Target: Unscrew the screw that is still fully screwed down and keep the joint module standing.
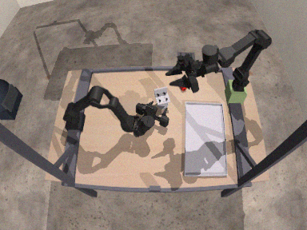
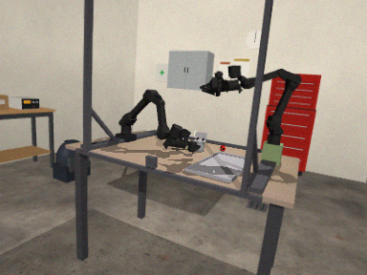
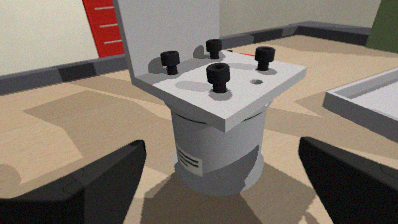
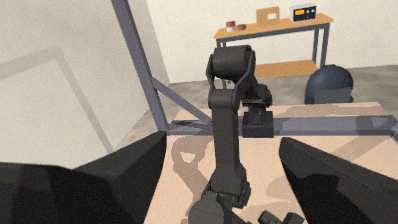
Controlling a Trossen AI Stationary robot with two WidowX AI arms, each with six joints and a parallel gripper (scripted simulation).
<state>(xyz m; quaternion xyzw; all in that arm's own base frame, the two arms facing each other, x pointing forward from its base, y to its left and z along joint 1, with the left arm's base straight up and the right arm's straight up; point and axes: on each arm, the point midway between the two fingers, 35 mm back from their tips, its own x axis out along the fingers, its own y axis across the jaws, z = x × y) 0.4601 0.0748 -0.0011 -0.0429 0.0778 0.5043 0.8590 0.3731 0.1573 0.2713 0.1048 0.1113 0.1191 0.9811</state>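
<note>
The joint module (image 3: 217, 150) stands upright. Its L-shaped bracket (image 1: 161, 96) (image 3: 200, 95) lies on top, with one plate upright. Four black screws show in the left wrist view, front (image 3: 218, 75), left (image 3: 170, 60), back (image 3: 214, 47) and right (image 3: 264, 56), all with heads above the plate and some shank showing. My left gripper (image 3: 220, 146) is open, its fingers either side of the module with gaps. My right gripper (image 1: 169, 79) is open and empty, raised high behind the module. The red screwdriver (image 1: 184, 89) (image 2: 223, 148) lies on the table, partly hidden from above.
A grey tray (image 1: 208, 120) (image 3: 350, 111) lies right of the module. A green block (image 1: 236, 93) (image 2: 271, 154) is at the right arm's base. Dark frame rails edge the table. The left arm (image 4: 226, 135) reaches low across the table in the right wrist view.
</note>
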